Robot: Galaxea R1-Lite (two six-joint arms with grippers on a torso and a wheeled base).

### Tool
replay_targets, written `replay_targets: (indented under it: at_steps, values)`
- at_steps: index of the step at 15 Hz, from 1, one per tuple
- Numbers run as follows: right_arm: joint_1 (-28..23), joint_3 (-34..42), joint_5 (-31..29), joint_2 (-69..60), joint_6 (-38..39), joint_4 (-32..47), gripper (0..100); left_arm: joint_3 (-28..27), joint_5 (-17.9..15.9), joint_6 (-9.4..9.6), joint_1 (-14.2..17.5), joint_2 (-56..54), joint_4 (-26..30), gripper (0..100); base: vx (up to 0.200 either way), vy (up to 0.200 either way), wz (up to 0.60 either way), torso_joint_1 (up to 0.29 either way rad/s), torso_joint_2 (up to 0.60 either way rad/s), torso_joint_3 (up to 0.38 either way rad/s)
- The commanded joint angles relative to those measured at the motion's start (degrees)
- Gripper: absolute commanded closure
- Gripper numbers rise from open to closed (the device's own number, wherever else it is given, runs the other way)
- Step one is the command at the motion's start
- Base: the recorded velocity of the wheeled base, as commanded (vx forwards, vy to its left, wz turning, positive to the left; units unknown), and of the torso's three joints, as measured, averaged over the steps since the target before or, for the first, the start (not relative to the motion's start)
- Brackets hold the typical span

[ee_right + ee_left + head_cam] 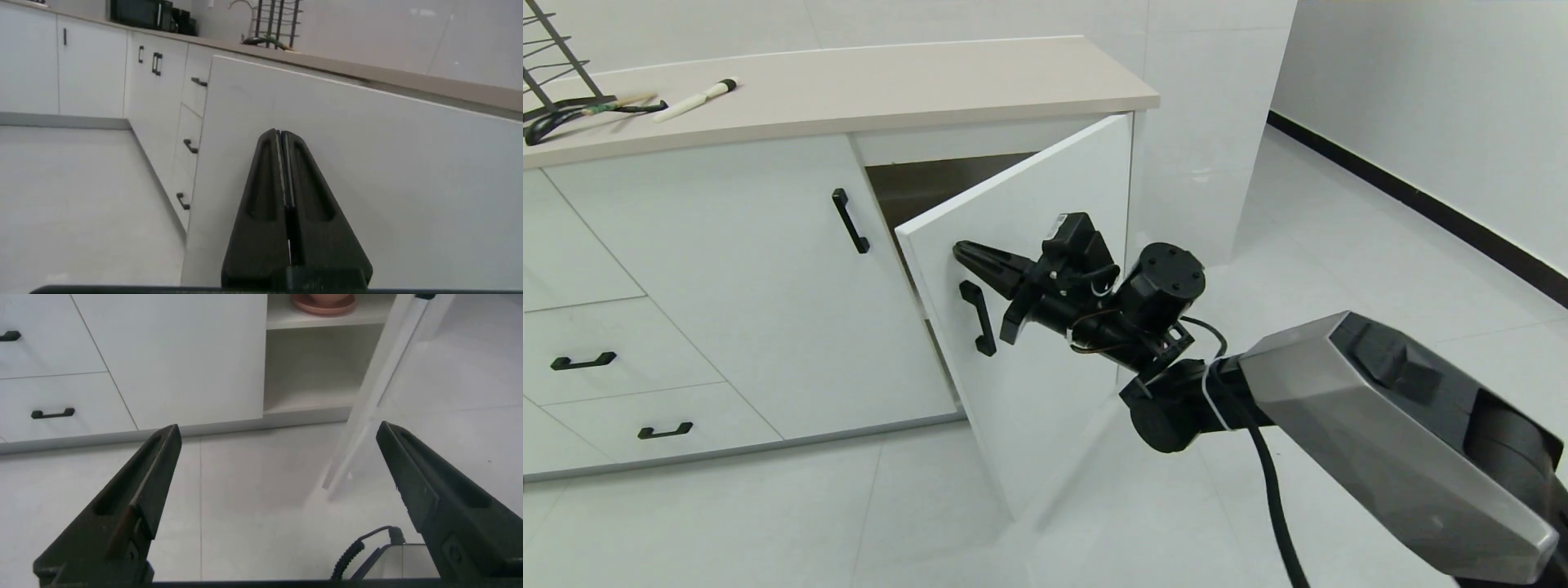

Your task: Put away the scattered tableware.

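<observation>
A white-handled utensil (696,100) and some dark and wooden utensils (580,113) lie on the beige countertop (890,73) at the far left. Below it, a white cabinet door (1045,188) stands partly open. My right gripper (958,249) is shut with nothing in it, its tip at the door's outer face just above the black handle (978,318). In the right wrist view the shut right gripper (280,135) points at the door panel (392,163). My left gripper (278,433) hangs open over the floor, facing the opened cabinet, where a pink dish (324,304) rests on a shelf.
A black wire dish rack (547,57) stands at the counter's far left. Closed drawers with black handles (583,360) are left of the open compartment. The open door's edge (376,400) juts out over the white tiled floor (1339,269). A wall lies to the right.
</observation>
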Motion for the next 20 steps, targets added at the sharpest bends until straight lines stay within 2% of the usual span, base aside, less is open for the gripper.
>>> replay_targets:
  at_steps: [1, 2, 3, 5, 6, 7, 11, 12, 13, 15, 17, 20]
  values:
    - [0.2, -3.7, 0.1, 4.4, 0.1, 0.0, 100, 0.0, 0.0, -0.04, 0.0, 0.0, 0.0, 0, 0.000, 0.000, 0.00, 0.000, 0.00, 0.000]
    - [-0.1, -7.5, -1.1, 6.5, 0.2, 0.1, 100, 0.0, 0.0, -0.04, 0.0, 0.0, 0.0, 0, 0.000, 0.000, 0.00, 0.000, 0.00, 0.000]
    - [-0.5, -8.2, -2.0, 6.8, 0.2, 0.1, 100, 0.0, 0.0, -0.04, 0.0, 0.0, 0.0, 0, 0.000, 0.000, 0.00, 0.000, 0.00, 0.000]
    - [-1.4, -8.0, -3.3, 4.5, 0.4, -0.5, 100, 0.0, 0.0, -0.04, 0.0, 0.0, 0.0, 0, 0.000, 0.000, 0.00, 0.000, 0.00, 0.000]
    - [-1.7, -5.3, -3.2, 2.1, 1.1, -2.0, 100, 0.0, 0.0, -0.04, 0.0, 0.0, 0.0, 0, 0.000, 0.000, 0.00, 0.000, 0.00, 0.000]
    - [-1.7, 0.7, -3.2, -2.1, 1.5, -3.1, 100, 0.0, 0.0, -0.04, 0.0, 0.0, 0.0, 0, 0.000, 0.000, 0.00, 0.000, 0.00, 0.000]
    - [-3.3, 41.0, -3.2, -27.7, 1.5, -3.4, 100, 0.0, 0.0, -0.04, 0.0, 0.0, 0.0, 0, 0.000, 0.000, 0.00, 0.000, 0.00, 0.000]
    - [-4.5, 48.9, -3.2, -33.4, 1.4, -3.4, 100, 0.0, 0.0, -0.04, 0.1, 0.0, 0.0, 0, 0.000, 0.000, 0.00, 0.000, 0.00, 0.000]
    - [-8.0, 63.1, -3.1, -46.1, 1.2, -3.4, 100, 0.0, 0.0, -0.04, 0.0, 0.0, 0.0, 0, 0.000, 0.000, 0.00, 0.000, 0.00, 0.000]
    - [-18.8, 77.7, -2.1, -61.9, 0.9, -3.1, 100, 0.0, 0.0, -0.04, 0.0, 0.0, 0.0, 0, 0.000, 0.000, 0.00, 0.000, 0.00, 0.000]
    - [-28.6, 88.0, -0.6, -75.8, 0.9, -2.8, 100, 0.0, 0.0, -0.04, 0.0, 0.0, 0.0, 0, 0.000, 0.000, 0.00, 0.000, 0.00, 0.000]
    - [-37.1, 97.4, -0.6, -92.1, 0.9, -1.2, 100, 0.0, 0.0, 0.05, 0.0, 0.0, 0.0, 0, 0.000, 0.133, 0.00, 0.000, 0.00, 0.003]
